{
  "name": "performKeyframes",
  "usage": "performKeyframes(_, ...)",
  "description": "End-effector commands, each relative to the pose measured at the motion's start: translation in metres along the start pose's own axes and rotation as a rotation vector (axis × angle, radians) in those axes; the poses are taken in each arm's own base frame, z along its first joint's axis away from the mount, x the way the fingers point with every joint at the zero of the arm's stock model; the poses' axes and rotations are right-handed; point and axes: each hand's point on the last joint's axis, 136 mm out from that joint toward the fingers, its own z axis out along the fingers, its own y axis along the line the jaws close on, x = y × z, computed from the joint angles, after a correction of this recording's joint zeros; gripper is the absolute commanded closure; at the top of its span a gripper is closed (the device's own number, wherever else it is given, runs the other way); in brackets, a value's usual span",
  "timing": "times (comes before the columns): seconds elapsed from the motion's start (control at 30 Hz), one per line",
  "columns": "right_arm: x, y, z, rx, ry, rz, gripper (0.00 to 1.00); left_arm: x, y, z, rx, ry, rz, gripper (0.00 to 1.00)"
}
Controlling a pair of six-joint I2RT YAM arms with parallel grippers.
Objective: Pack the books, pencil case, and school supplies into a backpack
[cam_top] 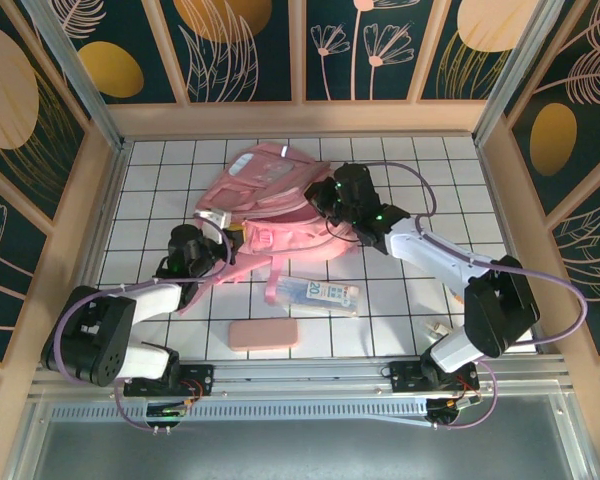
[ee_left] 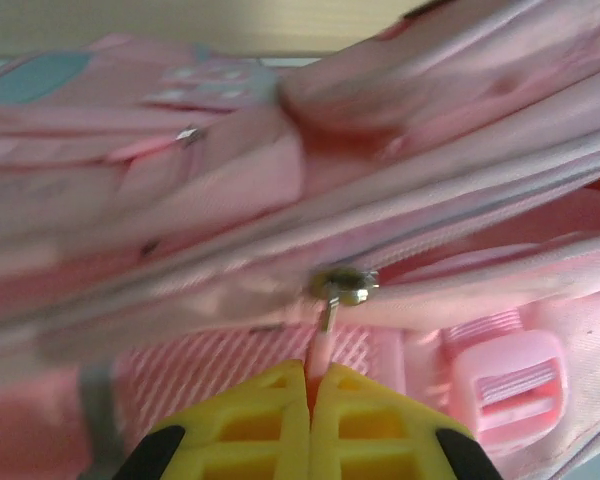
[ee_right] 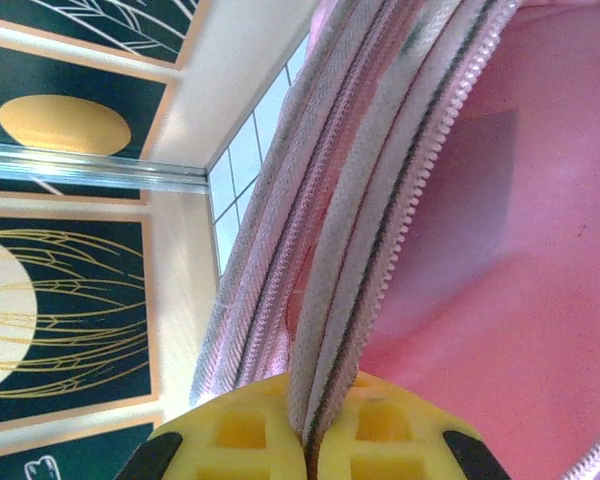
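The pink backpack (cam_top: pixel 270 195) lies at the middle back of the tiled table. My left gripper (cam_top: pixel 218 258) is at its near-left side; in the left wrist view the gripper (ee_left: pixel 309 372) is shut on the pink zipper pull (ee_left: pixel 322 352) hanging from a metal slider (ee_left: pixel 346 285). At the bag's right side, my right gripper (cam_top: pixel 323 202) (ee_right: pixel 310 425) is shut on the backpack's zipper edge (ee_right: pixel 365 230), holding it up, with pink lining (ee_right: pixel 510 300) beside it. The pencil case (cam_top: pixel 264 334) and the clear school supplies packet (cam_top: pixel 315 293) lie in front. The books are out of view.
A small pale object (cam_top: pixel 436 329) lies near the right arm's base. Patterned walls (cam_top: pixel 250 50) close in the table on three sides. A pink strap buckle (ee_left: pixel 505 385) sits just right of the left fingers.
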Motion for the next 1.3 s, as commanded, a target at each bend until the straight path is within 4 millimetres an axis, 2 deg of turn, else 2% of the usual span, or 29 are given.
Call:
performKeyframes(0.0,-0.026,0.024,-0.023,-0.08,-0.089,-0.036,1.0,0.004,0.035,-0.01,-0.155,-0.008,-0.124,1.0)
performKeyframes(0.03,-0.024,0.027,-0.022,-0.089,-0.08,-0.038,1.0,0.003,0.031,-0.009,-0.128,-0.01,-0.11,1.0)
performKeyframes(0.1,-0.019,0.03,-0.018,-0.106,-0.051,-0.04,1.0,-0.007,0.008,-0.006,0.004,-0.029,-0.047,0.97)
performKeyframes(0.2,-0.011,0.033,-0.012,-0.117,-0.028,-0.056,1.0,-0.026,-0.03,-0.006,0.218,-0.034,0.082,0.64)
performKeyframes(0.27,-0.009,0.037,-0.01,-0.125,-0.024,-0.065,1.0,-0.04,-0.045,-0.01,0.286,-0.049,0.164,0.55)
performKeyframes(0.4,-0.008,0.044,-0.004,-0.142,-0.014,-0.085,1.0,-0.061,-0.055,-0.012,0.28,-0.032,0.425,0.43)
performKeyframes(0.53,-0.004,0.049,0.004,-0.155,0.012,-0.086,1.0,-0.085,-0.067,-0.006,0.273,-0.082,0.604,0.3)
performKeyframes(0.6,-0.002,0.051,0.006,-0.158,0.018,-0.081,1.0,-0.088,-0.075,0.005,0.292,-0.067,0.664,0.27)
performKeyframes(0.73,-0.002,0.054,0.009,-0.16,0.023,-0.064,1.0,-0.081,-0.098,0.022,0.405,-0.041,0.735,0.21)
performKeyframes(0.77,-0.003,0.055,0.009,-0.16,0.021,-0.06,1.0,-0.08,-0.103,0.025,0.419,-0.045,0.739,0.08)
performKeyframes(0.8,-0.003,0.055,0.008,-0.16,0.019,-0.057,1.0,-0.08,-0.107,0.028,0.432,-0.048,0.746,0.01)
performKeyframes(0.9,-0.005,0.056,0.006,-0.153,0.014,-0.051,1.0,-0.081,-0.115,0.036,0.419,-0.074,0.783,0.01)
performKeyframes(1.0,-0.003,0.057,0.004,-0.157,0.02,-0.046,1.0,-0.084,-0.109,0.049,0.327,-0.067,0.811,0.01)
performKeyframes(1.13,0.008,0.062,0.003,-0.171,0.05,-0.029,1.0,-0.099,-0.104,0.061,0.245,-0.104,0.789,0.01)
performKeyframes(1.27,0.023,0.064,0.006,-0.171,0.077,-0.02,1.0,-0.101,-0.102,0.076,0.185,-0.095,0.781,0.03)
